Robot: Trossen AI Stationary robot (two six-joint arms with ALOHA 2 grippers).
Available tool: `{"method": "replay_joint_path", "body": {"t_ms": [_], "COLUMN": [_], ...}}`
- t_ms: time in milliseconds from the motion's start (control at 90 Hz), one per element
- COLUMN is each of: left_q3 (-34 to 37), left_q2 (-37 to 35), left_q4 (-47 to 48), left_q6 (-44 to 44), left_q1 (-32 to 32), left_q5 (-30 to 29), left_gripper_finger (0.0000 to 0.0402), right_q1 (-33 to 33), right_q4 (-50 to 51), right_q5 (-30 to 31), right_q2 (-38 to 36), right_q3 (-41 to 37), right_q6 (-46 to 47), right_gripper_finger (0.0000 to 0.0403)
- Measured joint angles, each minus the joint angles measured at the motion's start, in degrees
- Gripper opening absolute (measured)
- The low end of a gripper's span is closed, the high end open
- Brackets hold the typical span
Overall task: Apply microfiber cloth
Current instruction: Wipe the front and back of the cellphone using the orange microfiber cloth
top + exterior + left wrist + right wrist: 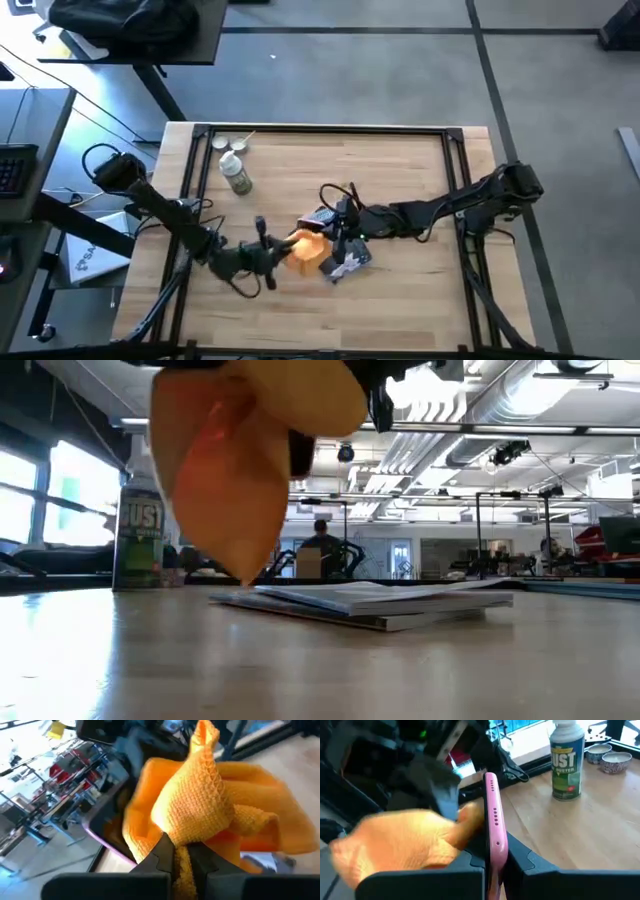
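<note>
Cloth between left hand and phone.

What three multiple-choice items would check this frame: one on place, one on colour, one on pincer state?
1. Where does the dust-remover can stand?
A. on the table, apart from both arms
B. in the right pincer
C. on the packet

2. What colour is the edge of the phone?
A. green
B. pink
C. white

3. What is the left pincer doing?
A. hanging open over bare wood
B. shut on the can
C. shut on the microfiber cloth

Key: 1 A, the high view shows the can standing alone near the table's far left. 2 B, the right wrist view shows a pink rim between the right pincer's fingers. 3 C, the left wrist view shows orange fabric pinched between its fingers.
</note>
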State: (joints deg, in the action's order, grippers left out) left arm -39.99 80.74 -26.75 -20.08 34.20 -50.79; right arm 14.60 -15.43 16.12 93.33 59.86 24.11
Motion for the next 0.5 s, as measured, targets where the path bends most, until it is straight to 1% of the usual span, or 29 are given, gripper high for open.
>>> {"method": "replay_joint_path", "body": {"t_ms": [78,178,244,333,378,433,500], "left_q3": [0.00,0.00,0.08,0.09,0.10,0.09,-0.25], "left_q2": [0.07,0.07,0.10,0.10,0.07,0.07,-0.07], "left_q4": [-0.80,-3.23,-5.62,-7.59,-7.82,-8.76,-10.04], "left_q6": [-0.57,-3.16,-5.16,-8.66,-10.72,-12.13,-13.71], "left_q1": [-2.92,-5.20,-6.21,-7.15,-7.24,-7.01,-6.78], "left_q5": [1.68,3.15,6.37,11.72,13.45,14.36,13.93], "left_gripper_finger": [0.0000,0.0000,0.0000,0.0000,0.0000,0.0000,0.0000], "right_q1": [0.67,1.49,2.17,2.92,3.21,3.50,3.80], "right_q4": [0.04,0.37,0.92,1.34,1.84,2.38,2.69], "right_q5": [0.89,2.64,3.21,2.00,1.50,1.46,1.17], "right_q2": [0.23,0.19,0.21,0.23,0.23,0.32,0.50], "right_q3": [-0.03,-0.04,-0.04,-0.04,-0.02,-0.02,-0.02], "right_q6": [-0.61,-0.58,-0.16,-0.44,-0.26,0.50,0.80], "right_gripper_finger": [0.0000,0.0000,0.0000,0.0000,0.0000,0.0000,0.0000]}}
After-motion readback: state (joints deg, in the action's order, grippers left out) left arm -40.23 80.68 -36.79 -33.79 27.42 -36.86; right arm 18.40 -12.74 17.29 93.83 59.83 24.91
